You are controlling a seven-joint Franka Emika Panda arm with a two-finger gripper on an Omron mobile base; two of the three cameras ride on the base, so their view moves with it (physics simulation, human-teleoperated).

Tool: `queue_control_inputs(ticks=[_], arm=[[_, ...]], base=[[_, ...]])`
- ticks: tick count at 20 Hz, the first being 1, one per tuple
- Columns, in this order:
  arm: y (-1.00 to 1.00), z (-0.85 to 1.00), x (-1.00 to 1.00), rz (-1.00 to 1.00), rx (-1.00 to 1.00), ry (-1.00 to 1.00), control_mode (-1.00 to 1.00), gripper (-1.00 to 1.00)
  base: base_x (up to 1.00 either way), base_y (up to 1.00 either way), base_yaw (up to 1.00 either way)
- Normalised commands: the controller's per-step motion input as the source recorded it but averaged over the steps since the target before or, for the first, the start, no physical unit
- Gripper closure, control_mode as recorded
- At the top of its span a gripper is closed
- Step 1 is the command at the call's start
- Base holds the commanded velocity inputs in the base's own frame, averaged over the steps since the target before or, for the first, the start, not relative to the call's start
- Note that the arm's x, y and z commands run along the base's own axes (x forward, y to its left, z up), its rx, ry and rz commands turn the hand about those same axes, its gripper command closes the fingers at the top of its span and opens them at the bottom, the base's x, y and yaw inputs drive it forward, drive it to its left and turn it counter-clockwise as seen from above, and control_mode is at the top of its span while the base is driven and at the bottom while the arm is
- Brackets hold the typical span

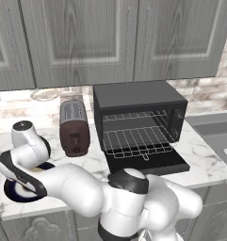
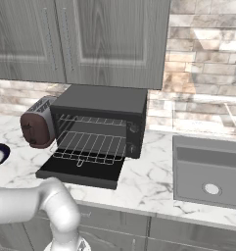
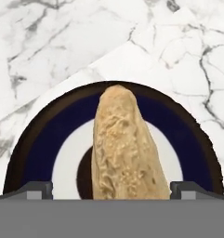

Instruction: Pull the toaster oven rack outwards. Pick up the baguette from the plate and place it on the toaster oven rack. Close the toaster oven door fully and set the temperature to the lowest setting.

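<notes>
At far left on the table point(image 1: 199, 155), my hand point(image 3: 111, 190) is right over the plate point(image 1: 13, 190), fingers point(image 3: 36, 189) spread wide, one each side of the baguette point(image 3: 125, 144), not clamped. Baguette lies across the plate's centre. Right of that: maroon toaster point(image 1: 74, 127). Then the toaster oven point(image 1: 138, 117), toaster oven door point(image 1: 150, 162) dropped flat, toaster oven rack point(image 1: 136, 141) pulled out over it. Sink point(image 2: 210, 169) at far right.
</notes>
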Motion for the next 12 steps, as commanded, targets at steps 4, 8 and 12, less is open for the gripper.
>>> queue_control_inputs(ticks=[4, 8, 12], arm=[[0.24, -0.14, 0.28, 0.0, 0.0, 0.0, -1.0, -1.0], [0.21, -0.18, 0.27, 0.0, 0.0, 0.0, -1.0, -1.0], [0.16, -0.18, 0.19, 0.0, 0.0, 0.01, -1.0, -1.0]], base=[[0.0, 0.0, 0.0], [0.0, 0.0, 0.0], [0.0, 0.0, 0.0]])
